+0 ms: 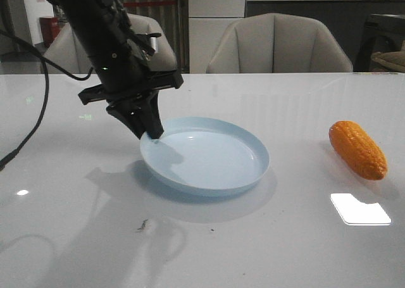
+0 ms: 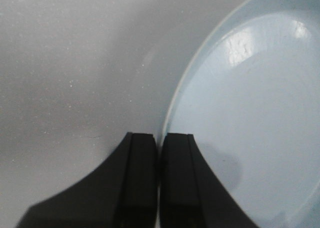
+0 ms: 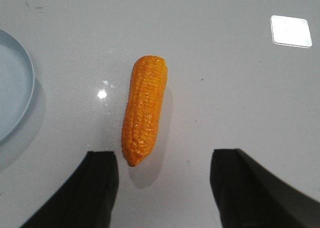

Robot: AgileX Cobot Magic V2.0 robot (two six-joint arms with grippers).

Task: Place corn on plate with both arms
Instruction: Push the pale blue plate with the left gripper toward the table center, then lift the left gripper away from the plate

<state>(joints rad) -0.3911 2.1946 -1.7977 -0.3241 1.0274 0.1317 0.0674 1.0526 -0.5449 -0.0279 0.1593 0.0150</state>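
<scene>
The pale blue plate (image 1: 209, 155) lies mid-table, its shadow spread beneath it. My left gripper (image 1: 152, 132) is shut on the plate's left rim. In the left wrist view the rim (image 2: 172, 105) runs down into the thin slit between the two black fingers (image 2: 142, 158) of that gripper (image 2: 160, 138). The orange corn (image 1: 357, 150) lies on the table to the plate's right. In the right wrist view my right gripper (image 3: 165, 155) hangs open above the corn (image 3: 144, 110), whose tapered tip sits just inside the fingers, nearer one of them. The plate's edge (image 3: 12, 92) shows at that view's side.
Grey chairs (image 1: 278, 44) stand behind the table's far edge. A black cable (image 1: 38, 111) hangs at the left over the table. A bright square light reflection (image 1: 359, 209) lies near the corn, and a small speck (image 1: 143, 225) sits in front of the plate.
</scene>
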